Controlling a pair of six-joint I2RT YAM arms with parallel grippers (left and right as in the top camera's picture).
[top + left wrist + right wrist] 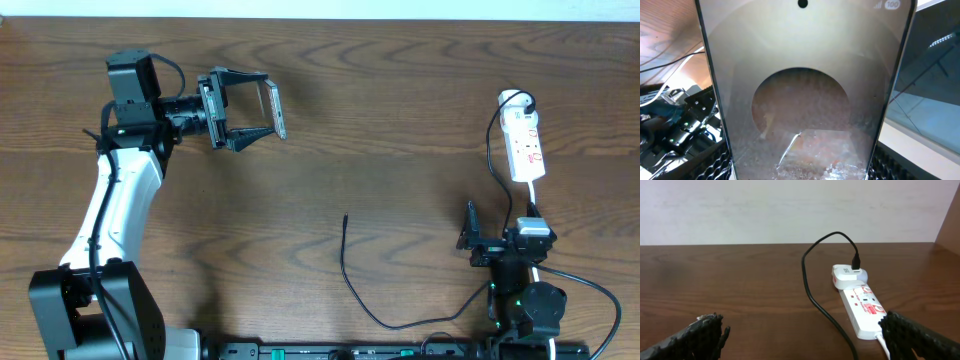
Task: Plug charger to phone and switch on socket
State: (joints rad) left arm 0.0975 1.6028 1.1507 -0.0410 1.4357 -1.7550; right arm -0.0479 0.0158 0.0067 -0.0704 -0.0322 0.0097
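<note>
My left gripper (262,107) is raised over the table's far left, shut on the phone (277,108), which shows edge-on from above. In the left wrist view the phone (800,75) fills the frame, its glossy pale face with a brownish round patch held between my fingers (715,165). The charger (345,262) lies on the table; its free tip points away near the middle. Its other end runs to the white plug (847,275) on the socket (525,145) at the far right. My right gripper (470,240) is held open above the table near the front right, with the socket (862,307) just ahead of it.
The charger cable (812,290) loops between my right gripper's open fingers (700,335). A white cord leaves the socket's near end beside the right finger. The arm bases stand along the table's front edge (330,350).
</note>
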